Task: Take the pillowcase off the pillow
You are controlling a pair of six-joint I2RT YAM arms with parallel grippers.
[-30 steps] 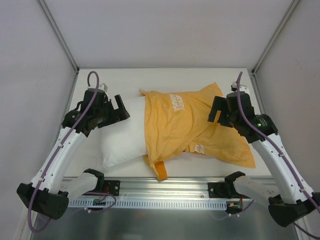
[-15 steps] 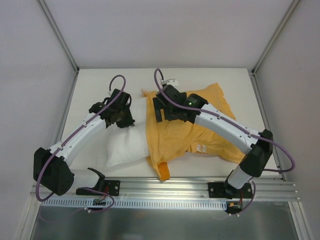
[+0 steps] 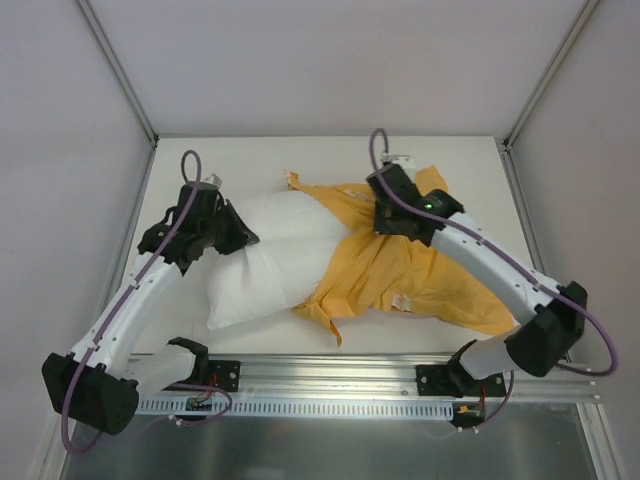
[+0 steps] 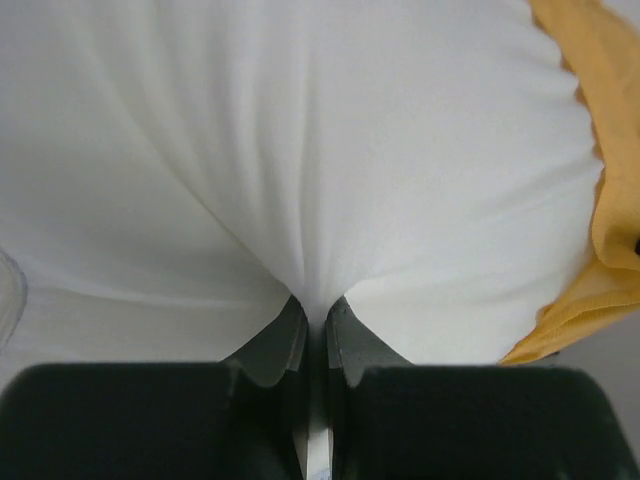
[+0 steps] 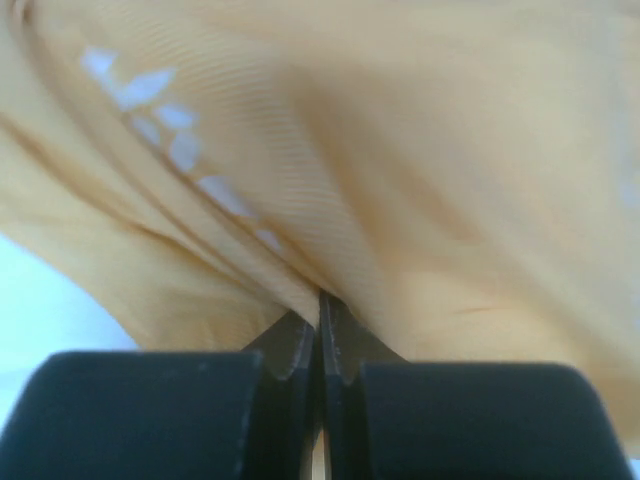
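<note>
The pillowcase (image 3: 420, 280) lies crumpled mid-table, its long axis left to right and its mouth facing left over the pillow (image 3: 260, 270), which slants from near-left to far-right. The left gripper (image 4: 315, 305) pinches pillow fabric; the right gripper (image 5: 320, 300) pinches pillowcase cloth.

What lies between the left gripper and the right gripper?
Top view: the exposed pillow, then the bunched edge of the pillowcase.

The white table (image 3: 250, 160) stands inside a booth with plain pale grey walls (image 3: 330, 60) behind and on both sides. Thin metal posts (image 3: 117, 70) run along the back corners. A silver rail (image 3: 330, 375) lies along the table's near edge. The light is soft and even.
</note>
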